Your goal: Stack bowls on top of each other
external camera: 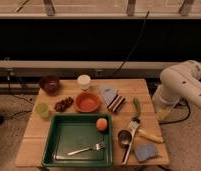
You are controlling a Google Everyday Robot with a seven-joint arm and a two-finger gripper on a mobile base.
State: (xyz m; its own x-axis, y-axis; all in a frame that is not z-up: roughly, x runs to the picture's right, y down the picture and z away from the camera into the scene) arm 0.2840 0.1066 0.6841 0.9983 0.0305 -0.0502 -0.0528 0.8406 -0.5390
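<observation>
Wooden table [144, 90]: orange bowl [87, 102] mid-table, maroon bowl [49, 84] at far-left corner, well apart. Gripper [163, 111] low beside the table's right edge; jaws' state cannot be told.

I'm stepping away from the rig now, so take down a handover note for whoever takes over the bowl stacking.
The tool is in view, off the table's right edge, away from both bowls.
The orange-red bowl sits mid-table, just behind the green tray.
The maroon bowl is at the back left corner, left of the white cup.
Done: nothing; the bowls stand apart.
Left: pick up one bowl and set it in the other.
</observation>
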